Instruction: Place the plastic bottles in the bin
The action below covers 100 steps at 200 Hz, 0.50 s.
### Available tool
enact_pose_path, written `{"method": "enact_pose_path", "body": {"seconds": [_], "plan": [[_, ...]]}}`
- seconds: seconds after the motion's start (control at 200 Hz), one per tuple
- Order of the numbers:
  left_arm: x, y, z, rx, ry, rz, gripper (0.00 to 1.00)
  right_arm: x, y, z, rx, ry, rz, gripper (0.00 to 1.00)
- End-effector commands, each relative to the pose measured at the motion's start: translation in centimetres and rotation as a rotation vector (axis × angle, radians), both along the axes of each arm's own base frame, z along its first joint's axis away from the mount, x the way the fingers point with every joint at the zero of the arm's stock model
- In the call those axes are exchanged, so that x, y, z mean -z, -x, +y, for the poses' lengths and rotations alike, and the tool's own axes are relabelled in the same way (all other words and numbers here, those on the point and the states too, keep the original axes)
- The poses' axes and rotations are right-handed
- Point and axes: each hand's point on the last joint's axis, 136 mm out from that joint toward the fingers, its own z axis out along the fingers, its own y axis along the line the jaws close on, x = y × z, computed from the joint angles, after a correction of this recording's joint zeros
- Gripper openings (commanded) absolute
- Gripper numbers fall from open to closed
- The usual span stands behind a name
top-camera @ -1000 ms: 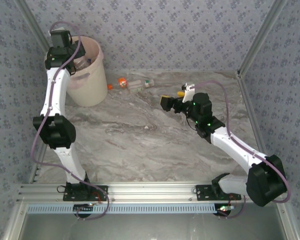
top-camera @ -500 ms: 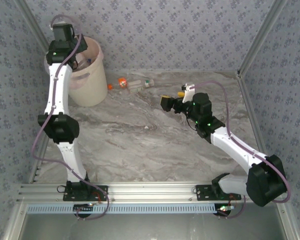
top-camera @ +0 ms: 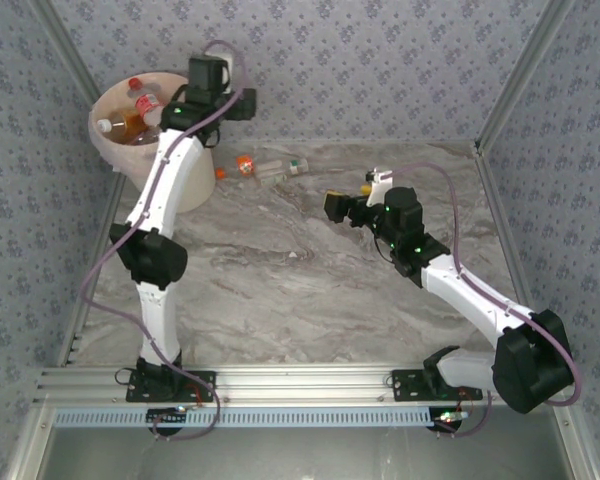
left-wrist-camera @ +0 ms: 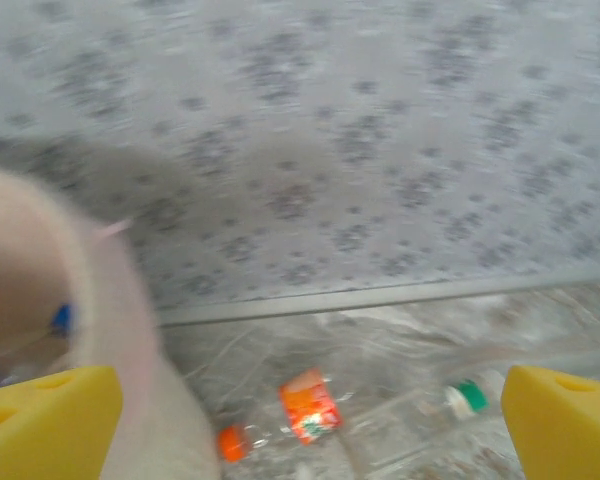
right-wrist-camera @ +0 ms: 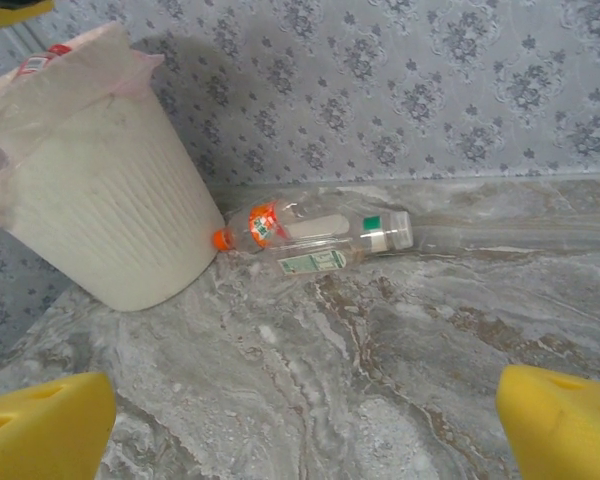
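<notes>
The bin [top-camera: 170,175] stands at the table's far left, with several plastic bottles [top-camera: 132,112] lying inside it. My left gripper [top-camera: 242,104] hovers just right of the bin's rim, open with nothing between its pads [left-wrist-camera: 45,420]. Below it an orange-labelled bottle [left-wrist-camera: 308,405] and a clear bottle with a green-and-white label [left-wrist-camera: 468,397] lie against the back wall. My right gripper [top-camera: 348,197] is open over mid-table and faces these bottles [right-wrist-camera: 265,225] and the bin [right-wrist-camera: 110,200]. Its jaws [right-wrist-camera: 300,425] are empty.
Patterned walls close the table at the back and both sides. Bare marble surface [top-camera: 280,290] spreads between the two arms and toward the near rail. The two lying bottles [top-camera: 270,166] touch each other right beside the bin's base.
My left arm has swung right from over the bin to beside its rim, its jaws spreading a little wider. The bottles inside the bin are now uncovered. The right arm has barely moved.
</notes>
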Motion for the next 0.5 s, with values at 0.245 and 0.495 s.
{"method": "enact_pose_path", "body": {"seconds": [0.245, 0.495], "plan": [[8.9, -2.8, -7.2, 0.353, -0.084, 0.081, 0.98, -0.7, 0.2, -3.7, 0.131, -0.010, -0.012, 1.00], [15.1, -3.2, -9.7, 0.533, -0.140, 0.143, 0.98, -0.3, 0.4, -5.0, 0.146, -0.062, 0.021, 1.00]]}}
